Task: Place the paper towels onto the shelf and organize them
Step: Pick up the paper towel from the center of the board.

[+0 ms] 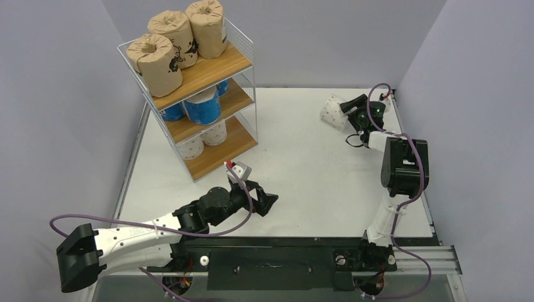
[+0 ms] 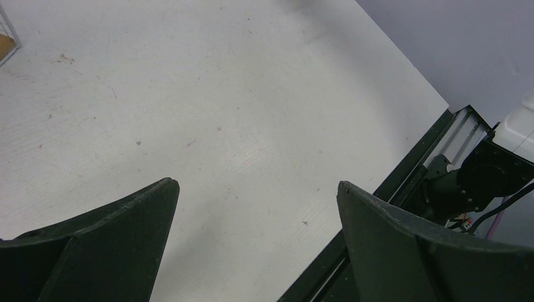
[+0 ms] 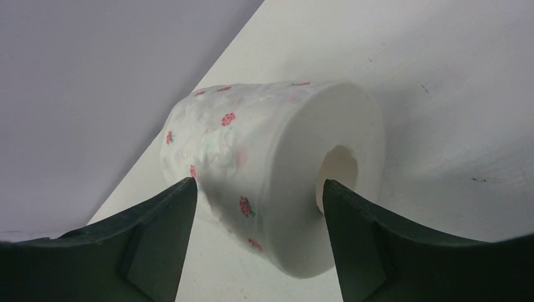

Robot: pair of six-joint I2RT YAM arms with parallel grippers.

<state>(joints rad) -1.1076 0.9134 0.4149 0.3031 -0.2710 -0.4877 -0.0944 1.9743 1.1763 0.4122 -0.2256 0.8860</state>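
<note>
Shelf (image 1: 220,63): stands at the far left of the table (image 1: 302,176), all 3 tiers stocked.
Top tier: 3 brown rolls (image 1: 176,38), upright, side by side.
Middle tier: blue rolls (image 1: 203,108), at least 2 that I can make out.
Bottom tier: 2 white rolls (image 1: 214,133) show.
Loose roll (image 3: 264,145): white with small red flowers, at the table's far right, well apart from the shelf.
My right gripper (image 3: 258,185): fingers straddle the loose roll, 1 at its wrapped side, 1 at the end by the core hole (I cannot tell whether they clamp it).
My left gripper (image 2: 258,185): jaws wide apart, nothing between them, over bare table near the shelf's foot.
Progress: nearly done, by my judgement; this 1 roll is left to carry across, likely to the bottom tier.
</note>
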